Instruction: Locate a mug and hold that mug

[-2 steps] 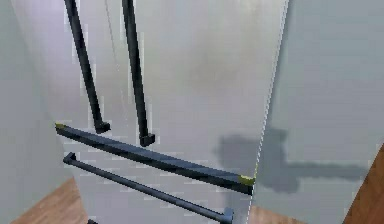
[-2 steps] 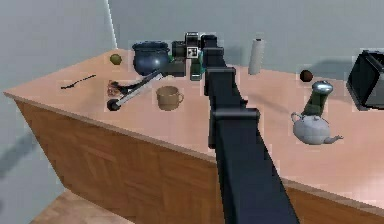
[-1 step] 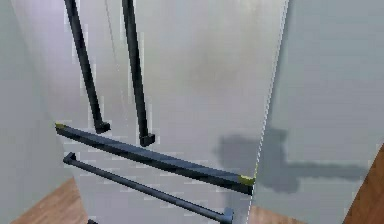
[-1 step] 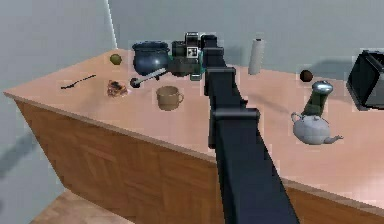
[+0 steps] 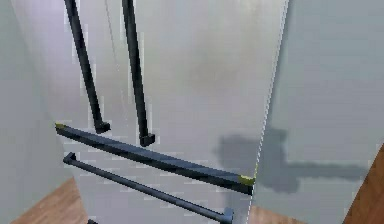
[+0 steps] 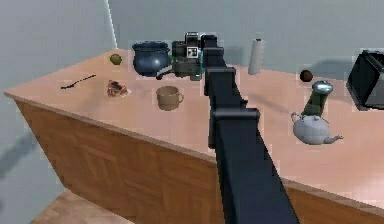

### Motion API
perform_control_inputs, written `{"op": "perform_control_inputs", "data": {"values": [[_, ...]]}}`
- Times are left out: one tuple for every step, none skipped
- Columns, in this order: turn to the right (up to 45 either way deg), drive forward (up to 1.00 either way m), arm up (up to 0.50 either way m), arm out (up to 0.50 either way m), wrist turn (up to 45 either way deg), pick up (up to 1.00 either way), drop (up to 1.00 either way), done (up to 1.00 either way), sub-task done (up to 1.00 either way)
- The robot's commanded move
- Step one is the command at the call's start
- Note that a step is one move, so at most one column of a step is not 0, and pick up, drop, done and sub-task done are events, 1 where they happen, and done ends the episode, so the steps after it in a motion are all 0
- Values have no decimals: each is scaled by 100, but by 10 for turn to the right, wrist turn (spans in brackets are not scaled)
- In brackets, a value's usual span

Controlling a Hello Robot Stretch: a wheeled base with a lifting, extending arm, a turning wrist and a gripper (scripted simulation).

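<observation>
Tan mug (image 6: 168, 97) stands on the tabletop (image 6: 70, 105) near the dark blue pot (image 6: 150, 58), on the side toward me. My pincer (image 6: 176, 68) is just beside that pot's right edge; I can't tell whether it's grasping anything.

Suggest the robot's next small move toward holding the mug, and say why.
Probably draw the arm back a little: the gripper shows out by the dark pot, while the tan mug stands nearer the robot on the counter, slightly toward the arm side view's left.
</observation>
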Motion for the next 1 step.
{"op": "perform_control_inputs", "data": {"values": [[0,0,-16,0,0,0,0,0,0]]}}
